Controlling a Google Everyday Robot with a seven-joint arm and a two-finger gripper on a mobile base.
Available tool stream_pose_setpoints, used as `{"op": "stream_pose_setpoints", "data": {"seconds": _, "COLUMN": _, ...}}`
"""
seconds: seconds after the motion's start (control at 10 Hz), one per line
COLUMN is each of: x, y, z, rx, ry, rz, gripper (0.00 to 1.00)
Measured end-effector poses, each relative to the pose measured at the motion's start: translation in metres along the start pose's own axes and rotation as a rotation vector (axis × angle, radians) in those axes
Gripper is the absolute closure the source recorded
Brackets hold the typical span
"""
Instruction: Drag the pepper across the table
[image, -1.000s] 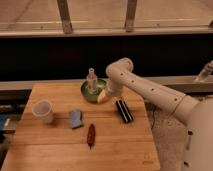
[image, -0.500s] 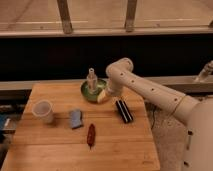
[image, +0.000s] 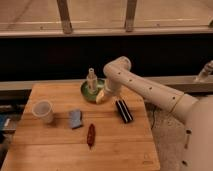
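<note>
Pepper (image: 91, 135) lies flat near the front-middle of the table (image: 50, 152), long axis approx. front-to-back, apart from everything else. Judging by looks: light, slim, smooth-skinned, prob. a bit slick, and rounded, so it may roll or spin if pushed off-centre. Likely firm enough to take a light pinch. The narrow ends give little to grip and would let it pivot. Best hold is prob. across the mid-body, w/ jaws straddling the short width, pressing down lightly so it slides over the wood rather than lifting.

Closest neighbour is the blue-grey sponge (image: 76, 118), just behind and to its left in the view. The white cup (image: 43, 111) sits further left. The black ribbed block (image: 123, 110) lies behind and to the right. A drag toward the front edge or sideways along the front strip looks least likely to hit them.

The gripper (image: 103, 95) hangs at the right rim of the green bowl (image: 89, 92) at the table's back, well apart from the pepper — whether it's open or closed, or holding anything, can't tell. A pale bottle-like thing (image: 91, 80) stands in the bowl.
</note>
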Motion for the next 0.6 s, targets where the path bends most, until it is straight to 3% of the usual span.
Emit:
{"op": "stream_pose_setpoints", "data": {"seconds": 0.3, "x": -0.006, "y": 0.064, "z": 0.006, "rx": 0.006, "ry": 0.049, "rz": -0.099, "gripper": 0.20}}
{"op": "stream_pose_setpoints", "data": {"seconds": 0.6, "x": 0.019, "y": 0.110, "z": 0.019, "rx": 0.032, "ry": 0.110, "rz": -0.167, "gripper": 0.20}}
